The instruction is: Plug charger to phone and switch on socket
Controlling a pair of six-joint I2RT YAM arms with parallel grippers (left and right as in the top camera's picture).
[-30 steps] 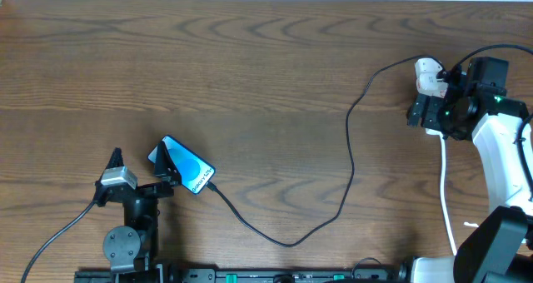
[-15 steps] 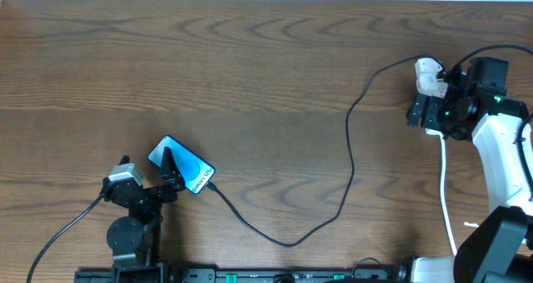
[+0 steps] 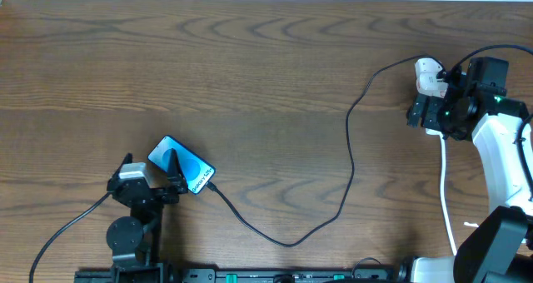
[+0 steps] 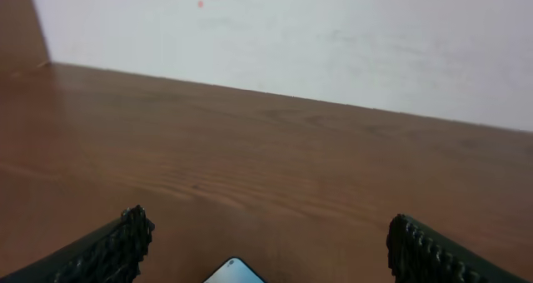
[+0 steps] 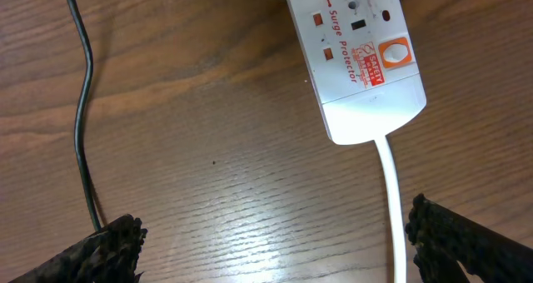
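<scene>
- The bench (image 3: 250, 67) reads the same as a second ago; nothing lying on it has shifted.
- The right arm (image 3: 500, 158) has held still at 3 o'clock in the overhead view. The right fingers (image 5: 108, 245) gape wide and grip nothing, with the strip at their 12 o'clock.
- The left arm (image 3: 129, 233) is the only mover: its wrist has swung round and sunk a little at 7 o'clock. The left fingers (image 4: 117, 245) are spread wide and empty.
- The charger (image 3: 350, 158) leaves the phone's 4 o'clock corner, dips toward 6 o'clock, then climbs to 2 o'clock. Its tip looks seated, so I judge the plugging done.
- The socket (image 5: 358, 50) sits at 2 o'clock, mostly under the right arm. I cannot tell whether its switches (image 5: 328, 54) are on, and pressing one is likely the remaining step.
- The phone (image 3: 187, 168) lies unmoved at 7 o'clock.
</scene>
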